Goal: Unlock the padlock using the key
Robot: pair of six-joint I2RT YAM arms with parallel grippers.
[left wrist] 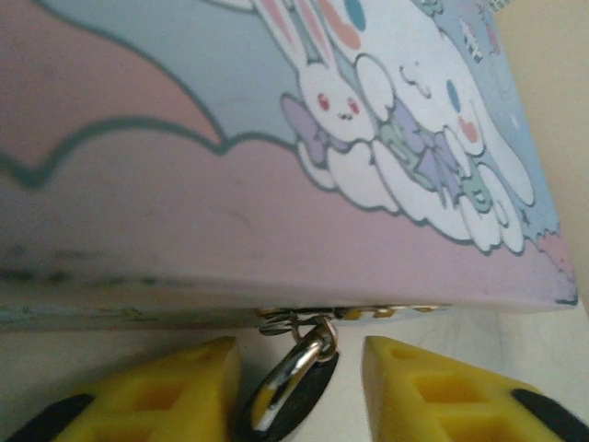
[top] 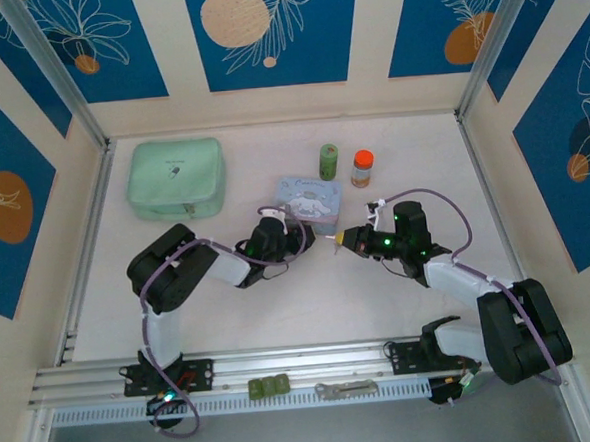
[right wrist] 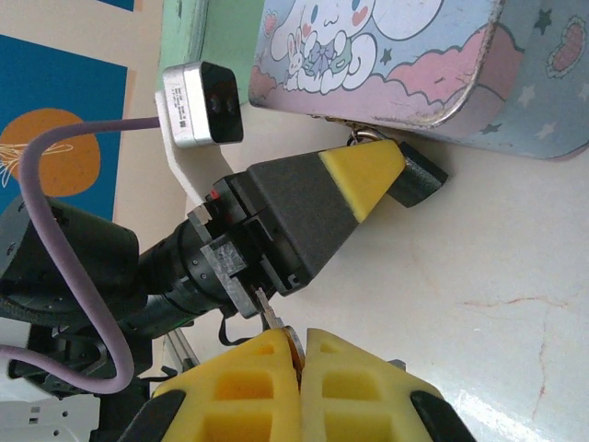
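The padlock (left wrist: 308, 398), dark-bodied with a silver shackle, hangs from the clasp at the front edge of the pale blue cartoon tin (left wrist: 276, 138). My left gripper (left wrist: 294, 361) is open, one yellow finger on each side of the padlock; there is a clear gap on the right side. In the right wrist view the padlock (right wrist: 420, 180) shows behind the left gripper's yellow fingertip (right wrist: 361, 175), under the tin (right wrist: 414, 64). My right gripper (right wrist: 301, 343) is shut on the key (right wrist: 268, 311), whose thin blade sticks out toward the left arm. From above, the two grippers (top: 296, 235) (top: 338, 241) face each other in front of the tin (top: 308, 195).
A mint green pouch (top: 175, 175) lies at the back left. A small green jar (top: 328, 162) and an orange-lidded jar (top: 362, 168) stand behind the tin. A green object (top: 268, 387) and a metal tool (top: 345, 387) rest on the front rail.
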